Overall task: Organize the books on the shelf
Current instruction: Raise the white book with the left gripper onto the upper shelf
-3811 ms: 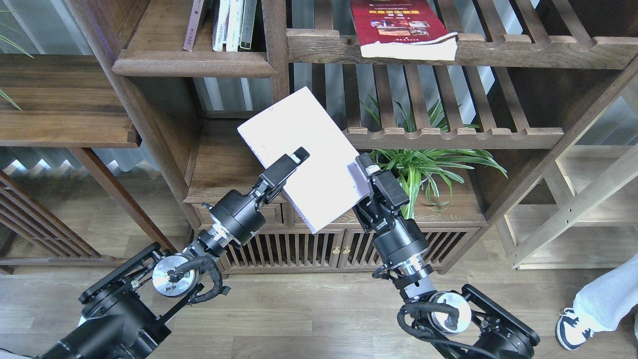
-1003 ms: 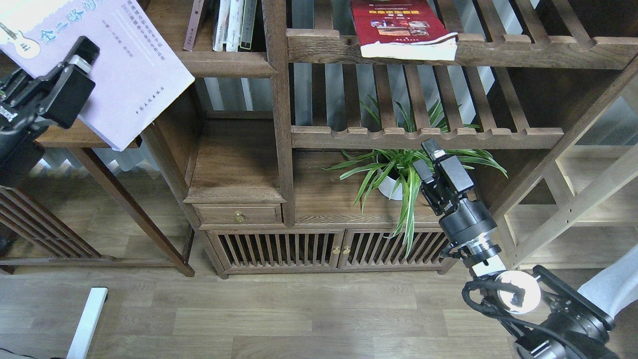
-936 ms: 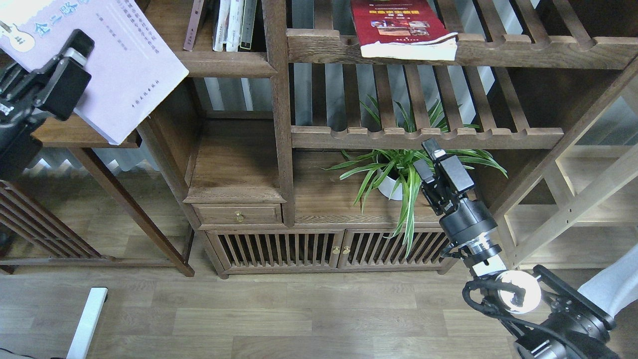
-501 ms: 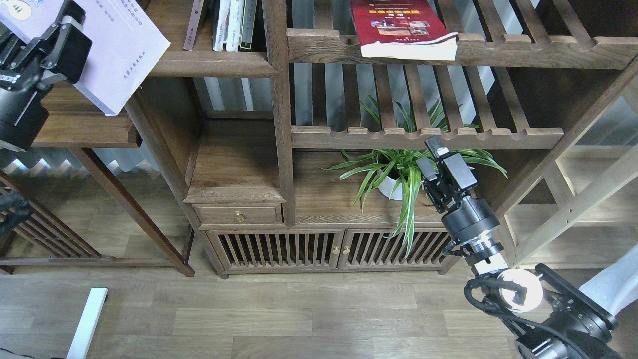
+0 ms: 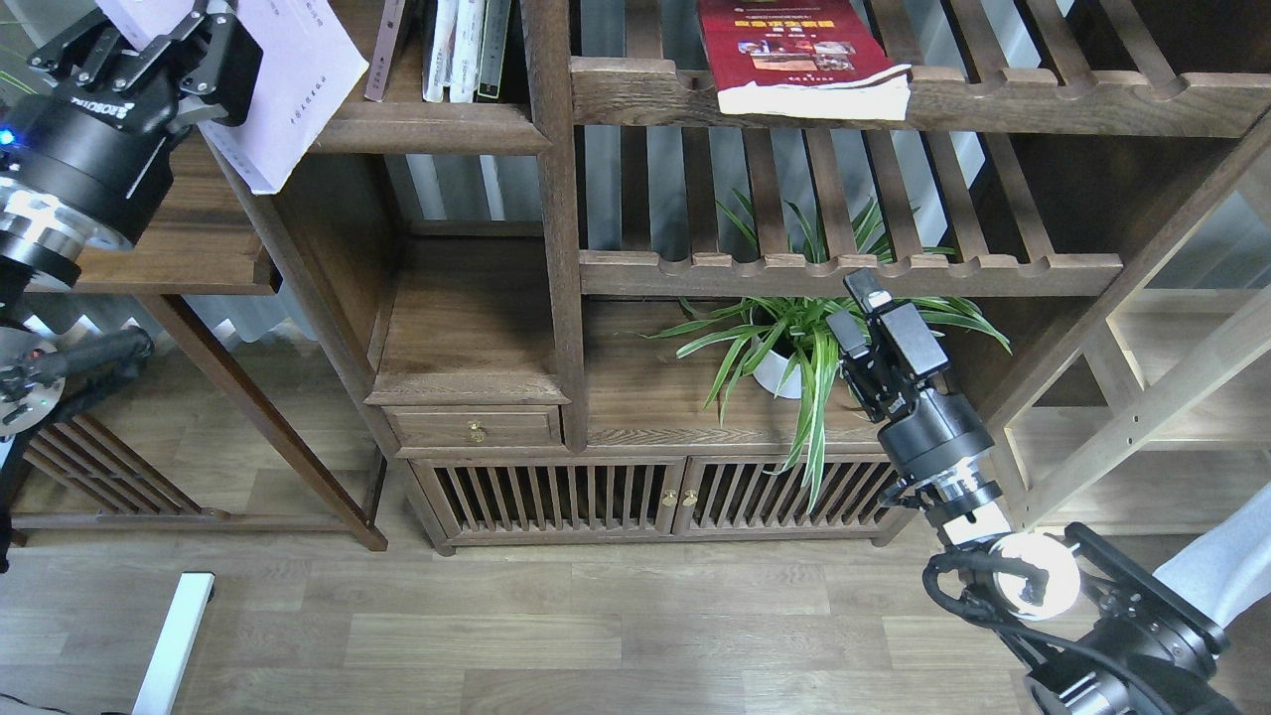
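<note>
One book in play: my left claw point(image 5: 164, 40) pinching pale book point(image 5: 293, 74) at top left, corner hanging over solid shelf point(image 5: 397, 134). Level it before sliding in (upright books point(image 5: 452, 50) close). Right claw point(image 5: 862, 313) spread, empty, by plant point(image 5: 794, 343).

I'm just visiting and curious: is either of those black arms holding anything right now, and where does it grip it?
The left gripper clamps the pale lavender paperback book near its left edge. The right gripper holds nothing.
</note>
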Tool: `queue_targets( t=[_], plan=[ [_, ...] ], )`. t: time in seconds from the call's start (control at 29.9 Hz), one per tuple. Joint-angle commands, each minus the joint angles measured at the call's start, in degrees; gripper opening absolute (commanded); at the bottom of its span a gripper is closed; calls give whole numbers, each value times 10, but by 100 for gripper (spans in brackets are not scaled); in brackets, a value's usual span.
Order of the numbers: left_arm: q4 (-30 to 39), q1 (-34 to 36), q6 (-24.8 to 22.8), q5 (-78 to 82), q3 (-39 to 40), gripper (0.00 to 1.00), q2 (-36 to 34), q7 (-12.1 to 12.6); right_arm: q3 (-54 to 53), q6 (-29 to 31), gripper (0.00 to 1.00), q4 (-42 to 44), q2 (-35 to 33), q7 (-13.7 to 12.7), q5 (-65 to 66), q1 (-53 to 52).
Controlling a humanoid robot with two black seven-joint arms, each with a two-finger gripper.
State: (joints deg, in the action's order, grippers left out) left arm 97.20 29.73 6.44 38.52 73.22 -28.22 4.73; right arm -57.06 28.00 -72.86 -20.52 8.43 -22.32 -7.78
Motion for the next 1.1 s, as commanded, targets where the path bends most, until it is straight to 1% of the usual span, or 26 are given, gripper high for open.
queue_targets(
  t=[0.0, 0.33, 0.64, 0.87, 1.07],
  plan=[
    [-1, 5, 5, 3, -3, 6, -3, 8, -3, 0, 91, 0, 0, 0, 0, 2],
    [-3, 5, 7, 4, 5, 4, -36, 13, -3, 0, 91, 0, -11, 0, -1, 7],
    [-53, 26, 8, 4, -5, 5, -37, 11, -5, 0, 91, 0, -11, 1, -1, 7],
    [-127, 111, 2, 3, -57, 5, -30, 5, -6, 0, 91, 0, -11, 1, -2, 7],
    [-184, 170, 0, 1, -96, 6, -16, 2, -7, 0, 91, -1, -12, 1, -2, 7]
  ],
)
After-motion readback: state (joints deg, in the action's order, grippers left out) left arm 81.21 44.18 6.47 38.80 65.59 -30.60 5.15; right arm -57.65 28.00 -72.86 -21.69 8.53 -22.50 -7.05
